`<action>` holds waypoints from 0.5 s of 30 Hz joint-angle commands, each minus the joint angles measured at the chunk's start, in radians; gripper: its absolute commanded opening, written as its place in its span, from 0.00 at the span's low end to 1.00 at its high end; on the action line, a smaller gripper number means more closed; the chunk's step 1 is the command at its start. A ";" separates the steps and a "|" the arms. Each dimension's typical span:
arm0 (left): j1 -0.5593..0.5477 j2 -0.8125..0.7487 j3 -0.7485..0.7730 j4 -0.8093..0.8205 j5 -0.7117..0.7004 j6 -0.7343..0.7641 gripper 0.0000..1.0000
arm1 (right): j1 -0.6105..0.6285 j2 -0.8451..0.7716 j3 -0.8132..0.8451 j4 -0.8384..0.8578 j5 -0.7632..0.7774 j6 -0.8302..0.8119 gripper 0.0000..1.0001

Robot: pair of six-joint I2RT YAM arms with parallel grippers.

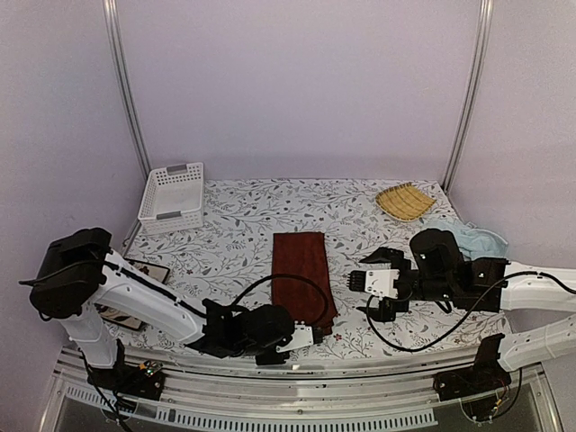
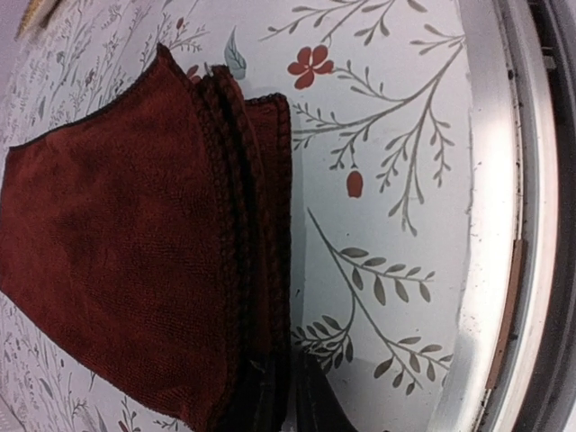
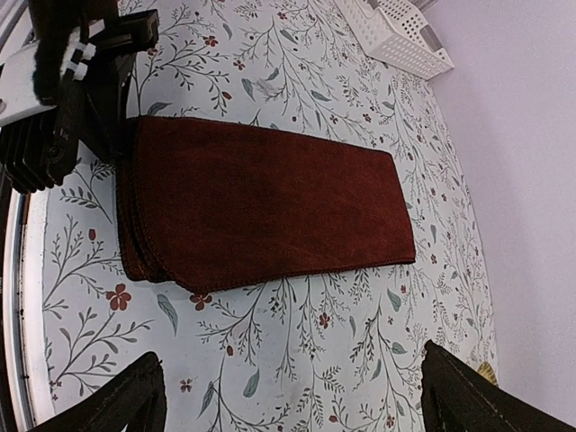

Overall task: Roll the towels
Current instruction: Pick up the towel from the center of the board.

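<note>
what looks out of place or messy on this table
The light blue towel is bunched up at the right edge of the table, partly hidden behind the right arm, not laid flat. The rust-red towel lies folded in a neat strip, though its layers fan apart at the near end.

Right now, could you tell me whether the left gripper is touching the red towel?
Touching. The left wrist view shows the stacked edge of the red towel running in between the fingers of the left gripper, which pinch it.

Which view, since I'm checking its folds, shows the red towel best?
Right wrist: nearly the whole red towel shows large, its stacked edges visible. Top external shows it much smaller; left wrist shows most of it, close up, the layered end nearest.
</note>
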 commanded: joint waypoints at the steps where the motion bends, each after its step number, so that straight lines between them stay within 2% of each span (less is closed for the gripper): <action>1: 0.043 0.035 0.022 -0.098 0.052 -0.018 0.12 | 0.013 0.004 -0.012 0.036 -0.029 -0.040 0.99; 4: 0.046 0.035 0.030 -0.098 0.024 -0.026 0.13 | 0.013 0.019 -0.012 0.041 -0.035 -0.046 0.99; 6: 0.045 0.036 0.033 -0.097 0.003 -0.031 0.25 | 0.014 0.031 -0.014 0.042 -0.038 -0.045 0.99; 9: 0.040 0.031 0.033 -0.091 -0.030 -0.034 0.35 | 0.013 0.043 -0.019 0.050 -0.039 -0.042 0.99; 15: 0.012 -0.006 0.009 -0.054 -0.080 -0.021 0.37 | 0.013 0.053 -0.023 0.054 -0.035 -0.041 0.99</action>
